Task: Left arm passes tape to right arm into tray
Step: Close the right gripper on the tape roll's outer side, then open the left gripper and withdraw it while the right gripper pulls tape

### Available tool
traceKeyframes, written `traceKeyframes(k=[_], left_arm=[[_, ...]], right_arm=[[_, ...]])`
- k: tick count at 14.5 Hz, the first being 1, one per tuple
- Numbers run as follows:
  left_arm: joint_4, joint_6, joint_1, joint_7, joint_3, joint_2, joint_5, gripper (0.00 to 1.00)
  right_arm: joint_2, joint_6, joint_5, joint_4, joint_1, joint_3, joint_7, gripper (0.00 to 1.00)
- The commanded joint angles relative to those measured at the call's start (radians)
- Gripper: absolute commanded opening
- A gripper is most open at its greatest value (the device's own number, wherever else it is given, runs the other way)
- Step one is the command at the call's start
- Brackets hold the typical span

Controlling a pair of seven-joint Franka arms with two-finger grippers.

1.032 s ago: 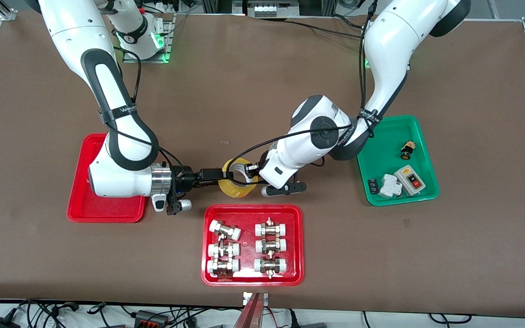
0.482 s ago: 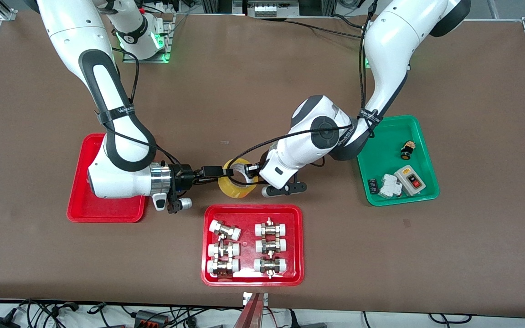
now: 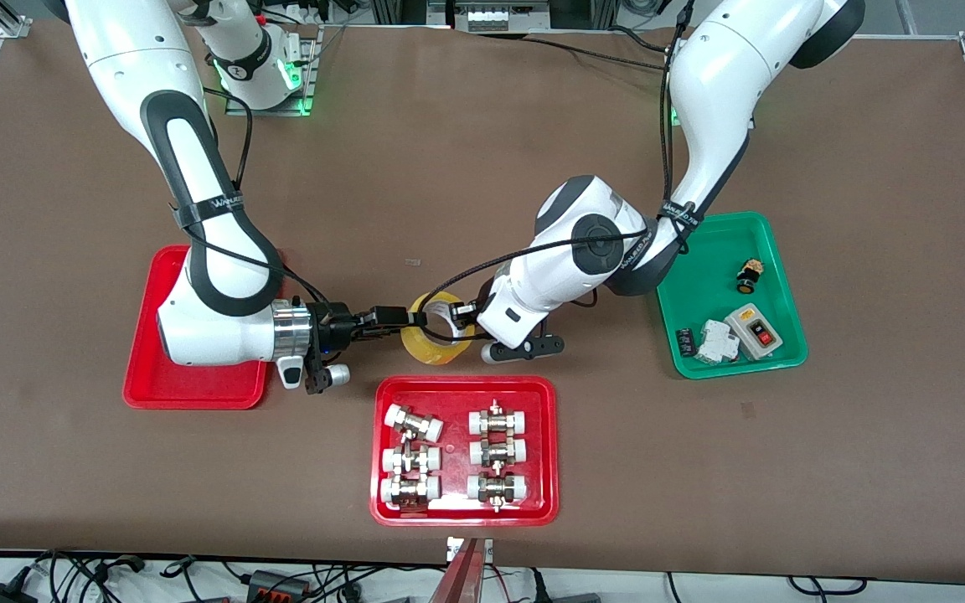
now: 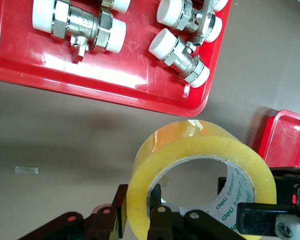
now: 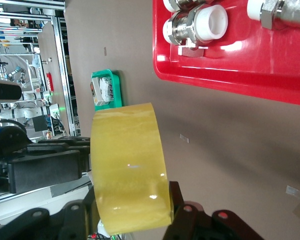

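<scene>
- brown table
- plain red tray toward the right arm's end
- red tray of pipe fittings, nearest the front camera
- green tray toward the left arm's end

Translucent yellow tape, plain red tray, green tray, brown table

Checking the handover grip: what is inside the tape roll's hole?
One finger of the left pincer reaches inside the tape, clamping its wall.
</scene>
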Motion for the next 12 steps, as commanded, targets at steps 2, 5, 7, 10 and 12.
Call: traceKeyframes(k=[2, 5, 7, 10, 12], left_arm=[[0.040, -0.004, -0.006, -0.012, 0.005, 0.011, 0.019, 0.12], [0.035, -0.009, 0.020, 0.189, 0.028, -0.001, 0.108, 1.00], [0.028, -0.021, 0.052, 0.229, 0.021, -0.027, 0.114, 1.00], [0.027, -0.189, 0.136, 0.250, 0.020, -0.106, 0.120, 1.00], [0.023, -0.284, 0.187, 0.287, 0.029, -0.159, 0.119, 1.00]], right_arm=[[0.008, -0.013, 0.014, 0.015, -0.008, 0.002, -0.003, 0.21], [0.008, -0.013, 0.014, 0.015, -0.008, 0.002, -0.003, 0.21], [0.008, -0.013, 0.011, 0.015, -0.008, 0.001, -0.005, 0.21], [0.008, -0.013, 0.008, 0.015, -0.008, 0.000, -0.006, 0.21], [0.010, -0.013, 0.008, 0.014, -0.008, -0.002, -0.005, 0.21]])
